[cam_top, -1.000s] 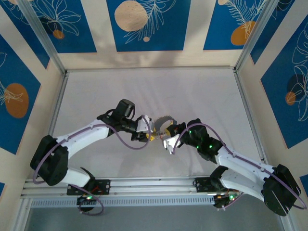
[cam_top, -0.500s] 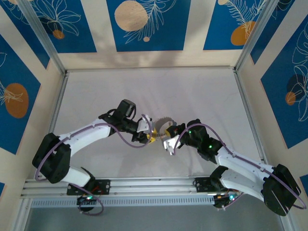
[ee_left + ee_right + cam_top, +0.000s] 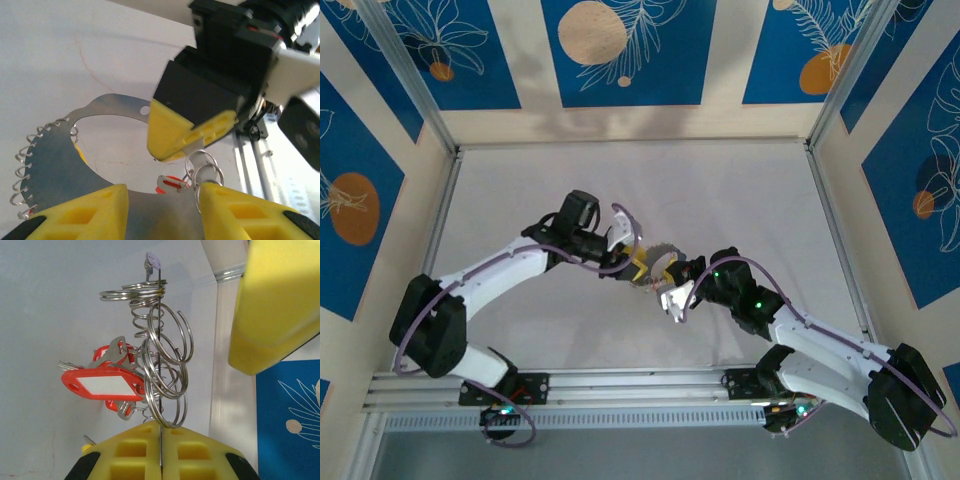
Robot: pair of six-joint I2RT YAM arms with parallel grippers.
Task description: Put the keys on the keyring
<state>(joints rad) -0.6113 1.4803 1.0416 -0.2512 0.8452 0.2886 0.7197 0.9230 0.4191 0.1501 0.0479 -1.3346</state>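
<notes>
The keyring [image 3: 75, 165] [image 3: 657, 255] is a wide flat grey metal ring with small wire loops along its outer edge, held above the table between both arms. My right gripper [image 3: 161, 429] is shut on its thin edge, seen edge-on in the right wrist view. Split rings [image 3: 167, 365] hang on it with a red tag [image 3: 102, 385], red keys [image 3: 170, 184], a pale purple key [image 3: 152, 262] and a yellow key [image 3: 87, 442]. My left gripper [image 3: 162, 195] is open, and the ring's band lies beyond its yellow fingertips [image 3: 85, 212]. The right gripper's yellow finger [image 3: 190, 132] sits just beyond.
The white table [image 3: 740, 200] is walled at the back and sides by blue-patterned panels [image 3: 620, 50]. An aluminium rail [image 3: 640, 385] runs along the near edge by the arm bases. The left gripper's yellow finger [image 3: 275, 305] looms at the upper right of the right wrist view.
My left arm has turned its gripper and moved it slightly up, still close to the keyring. The right arm and the ring have stayed put.
</notes>
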